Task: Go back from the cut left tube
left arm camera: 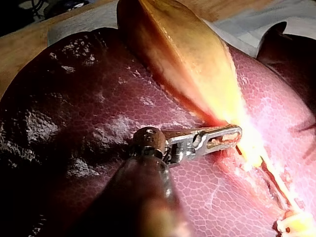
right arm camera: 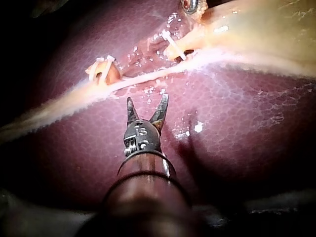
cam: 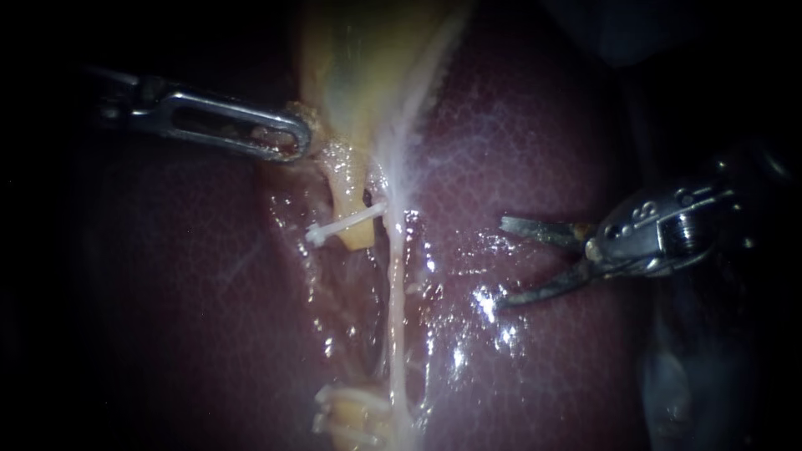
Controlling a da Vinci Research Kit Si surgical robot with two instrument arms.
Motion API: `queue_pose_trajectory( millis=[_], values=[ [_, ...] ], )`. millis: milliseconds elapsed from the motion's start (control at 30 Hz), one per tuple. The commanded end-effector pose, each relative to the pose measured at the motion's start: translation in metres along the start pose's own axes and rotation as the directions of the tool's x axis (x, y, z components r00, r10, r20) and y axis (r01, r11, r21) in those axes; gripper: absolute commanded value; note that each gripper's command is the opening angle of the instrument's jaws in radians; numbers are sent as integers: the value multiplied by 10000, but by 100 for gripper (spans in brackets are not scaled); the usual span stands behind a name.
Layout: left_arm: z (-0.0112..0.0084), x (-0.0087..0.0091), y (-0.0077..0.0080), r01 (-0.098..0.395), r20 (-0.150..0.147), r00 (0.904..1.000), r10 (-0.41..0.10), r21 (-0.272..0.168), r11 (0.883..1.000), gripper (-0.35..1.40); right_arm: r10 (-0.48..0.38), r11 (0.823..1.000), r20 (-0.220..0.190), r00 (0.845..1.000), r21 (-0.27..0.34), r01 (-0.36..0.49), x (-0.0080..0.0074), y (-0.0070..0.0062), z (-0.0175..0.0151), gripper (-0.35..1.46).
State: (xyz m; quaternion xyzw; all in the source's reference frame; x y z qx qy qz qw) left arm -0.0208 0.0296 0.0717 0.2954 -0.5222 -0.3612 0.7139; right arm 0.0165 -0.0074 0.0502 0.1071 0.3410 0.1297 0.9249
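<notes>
The left tube is cut in two. Its upper stump [cam: 357, 236] carries a white clip [cam: 344, 223]; its lower stump [cam: 351, 416] holds more clips. A pale uncut tube [cam: 397, 301] runs just right of them. My left instrument [cam: 288, 138] is shut on the gallbladder [cam: 359, 58] at its narrow end, above the upper stump; the left wrist view shows the same grip [left arm camera: 229, 137]. My right instrument [cam: 503, 260] ends in two curved blades, open with nothing between them, over the liver [cam: 518, 142] well right of the tubes. In the right wrist view it [right arm camera: 147, 98] stands short of the pale tube [right arm camera: 148, 78].
Wet dark red liver fills the field on both sides of the tubes. The yellow gallbladder [left arm camera: 182, 54] is stretched away from the liver [left arm camera: 74, 98]. A wooden bench [left arm camera: 29, 39] and a pale cloth [left arm camera: 256, 19] lie beyond the liver.
</notes>
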Motion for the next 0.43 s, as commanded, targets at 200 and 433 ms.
queue_pose_trajectory(
  millis=[200,433],
  values=[
    [-2,0,1,10,-14,10000,-10,22,10000,-35,-58,10000,0,10000,2,58,0,0,0,145],
    [-2,0,1,9,-15,10000,-9,25,10000,-35,-56,10000,-12,10000,28,56,1,0,0,145]
  ],
)
